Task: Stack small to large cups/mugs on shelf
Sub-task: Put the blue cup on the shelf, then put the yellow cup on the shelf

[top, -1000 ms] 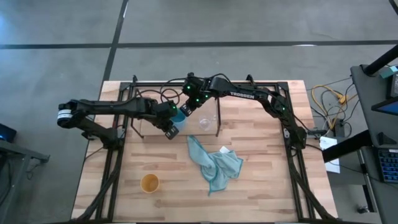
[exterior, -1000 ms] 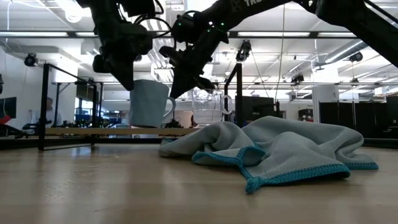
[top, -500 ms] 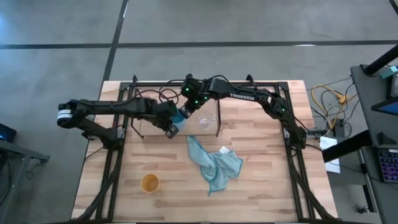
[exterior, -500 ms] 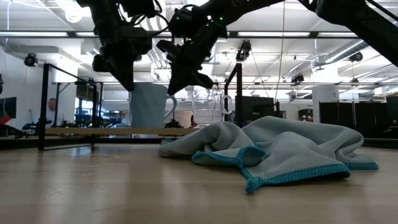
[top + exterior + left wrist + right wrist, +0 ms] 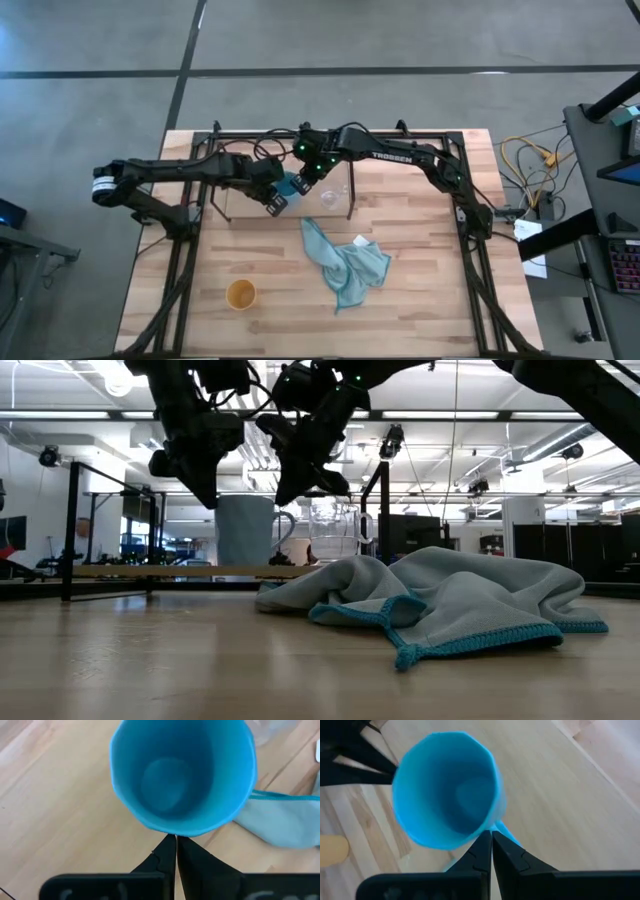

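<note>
The light blue mug [image 5: 290,184] stands upright on the shelf's light-wood board [image 5: 245,205], its handle [image 5: 286,530] toward the clear glass cup [image 5: 328,197], which stands on the same board beside the black divider rod [image 5: 350,190]. My left gripper [image 5: 277,198] is shut at the mug's near-left side. My right gripper [image 5: 304,179] is shut at its far-right side, by the handle. The yellow-orange cup [image 5: 240,294] stands on the tabletop near the front left. My left gripper's shut fingertips [image 5: 176,838] meet the outside of the mug's rim [image 5: 172,829], slanting down from the near left. The mug stands on the board. My right gripper's shut fingertips [image 5: 488,835] meet the outside of the rim [image 5: 479,831] next to the handle, slanting down from the far right.
A light blue cloth [image 5: 345,262] lies crumpled on the tabletop in front of the shelf. The shelf's black frame [image 5: 70,530] rises around the board. Bare tabletop lies to the front right.
The mug, which leaned a little, now stands upright on the board and has slid slightly toward the far edge. Both shut grippers have kept beside its rim and shifted a little with it.
</note>
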Tool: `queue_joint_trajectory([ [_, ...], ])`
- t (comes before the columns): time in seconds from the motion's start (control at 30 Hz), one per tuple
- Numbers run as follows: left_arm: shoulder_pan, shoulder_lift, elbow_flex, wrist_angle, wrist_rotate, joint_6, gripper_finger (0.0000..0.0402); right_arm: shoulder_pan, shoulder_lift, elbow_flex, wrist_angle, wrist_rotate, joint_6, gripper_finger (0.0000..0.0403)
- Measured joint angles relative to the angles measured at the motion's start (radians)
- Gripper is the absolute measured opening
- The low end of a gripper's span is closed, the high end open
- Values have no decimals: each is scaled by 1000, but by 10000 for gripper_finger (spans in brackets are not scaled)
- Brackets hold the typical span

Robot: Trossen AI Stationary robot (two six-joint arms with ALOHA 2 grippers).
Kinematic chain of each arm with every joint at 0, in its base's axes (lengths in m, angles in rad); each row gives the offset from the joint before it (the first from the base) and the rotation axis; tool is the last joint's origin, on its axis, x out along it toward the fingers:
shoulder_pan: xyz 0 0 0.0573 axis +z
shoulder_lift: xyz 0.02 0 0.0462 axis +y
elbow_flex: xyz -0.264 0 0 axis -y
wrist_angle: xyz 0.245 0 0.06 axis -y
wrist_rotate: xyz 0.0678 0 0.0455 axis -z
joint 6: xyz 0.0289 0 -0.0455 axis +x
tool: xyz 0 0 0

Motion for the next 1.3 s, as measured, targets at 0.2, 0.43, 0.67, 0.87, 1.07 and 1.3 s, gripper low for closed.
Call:
queue_joint_trajectory([
  [0.2,23,-1,0,3,-2,9,0,1,-7,0,7,22,-11,9],
  [0.43,26,-46,0,-23,-1,26,0,2,-7,45,-1,53,-36,9],
  [0.67,26,-174,33,-86,68,24,0,10,-9,182,-150,58,-92,9],
  [0.87,2,-297,50,-90,170,22,0,63,-26,248,-295,57,-151,9],
  [1.07,-78,-380,49,-98,210,-89,0,147,-52,245,-321,57,-182,9],
  [1.3,-255,-390,49,-99,238,-159,0,225,-65,251,-321,58,-182,9],
])
